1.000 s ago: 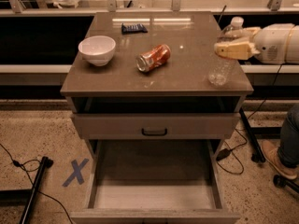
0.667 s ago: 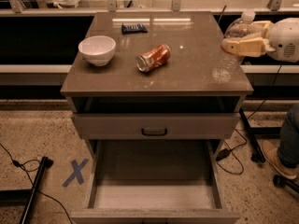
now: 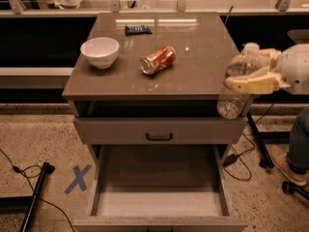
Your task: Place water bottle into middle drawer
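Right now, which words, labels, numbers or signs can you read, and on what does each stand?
"X": blue tape mark on the floor.
Blurred, unreadable: print on the can.
Blurred, unreadable: the blue packet.
Blurred, unreadable: label of the bottle, gripped by the tool at the cabinet's right edge.

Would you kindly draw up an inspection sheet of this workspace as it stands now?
Surface: cabinet top, brown and glossy.
Job's things: water bottle held slightly tilted, cap up, at the top's right edge; middle drawer pulled open, bottle not in it.
Clutter: white bowl, crushed orange can on its side, dark packet at the back.
Tool: the tool is at the right edge, shut on the water bottle.
Cables: left floor cable and right floor cable, both black.
Surroundings: blue tape X on the floor; someone's shoe at right.
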### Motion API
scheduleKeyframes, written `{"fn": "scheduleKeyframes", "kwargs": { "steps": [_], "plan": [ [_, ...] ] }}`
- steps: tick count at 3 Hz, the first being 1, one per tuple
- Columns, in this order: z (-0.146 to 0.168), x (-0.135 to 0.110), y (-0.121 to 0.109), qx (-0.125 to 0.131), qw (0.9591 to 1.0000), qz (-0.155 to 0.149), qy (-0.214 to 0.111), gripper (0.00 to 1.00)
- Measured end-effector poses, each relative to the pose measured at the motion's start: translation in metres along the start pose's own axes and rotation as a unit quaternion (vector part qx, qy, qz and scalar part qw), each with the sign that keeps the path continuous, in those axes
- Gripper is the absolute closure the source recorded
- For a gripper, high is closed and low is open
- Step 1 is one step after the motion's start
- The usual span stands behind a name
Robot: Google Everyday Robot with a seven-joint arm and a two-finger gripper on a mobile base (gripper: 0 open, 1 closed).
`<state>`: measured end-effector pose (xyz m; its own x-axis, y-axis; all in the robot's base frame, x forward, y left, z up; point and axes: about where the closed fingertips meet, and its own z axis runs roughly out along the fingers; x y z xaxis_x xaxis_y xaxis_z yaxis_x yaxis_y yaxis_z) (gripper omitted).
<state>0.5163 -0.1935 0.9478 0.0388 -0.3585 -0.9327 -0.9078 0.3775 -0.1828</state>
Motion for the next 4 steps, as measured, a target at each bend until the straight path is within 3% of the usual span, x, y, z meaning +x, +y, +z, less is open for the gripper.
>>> {"fn": "scheduleKeyframes", "kwargs": {
  "steps": [1,2,3,4],
  "plan": [
    [0.007,0.011,0.011,-0.013,0.9999,0.009,0.005,1.0],
    [0.024,0.029,0.017,-0.015,0.9992,0.033,-0.018,1.0],
    [0.053,0.062,0.041,-0.007,0.9949,0.062,-0.08,1.0],
    [0.096,0.096,0.085,-0.021,0.9889,0.06,-0.134,1.0]
  ]
}}
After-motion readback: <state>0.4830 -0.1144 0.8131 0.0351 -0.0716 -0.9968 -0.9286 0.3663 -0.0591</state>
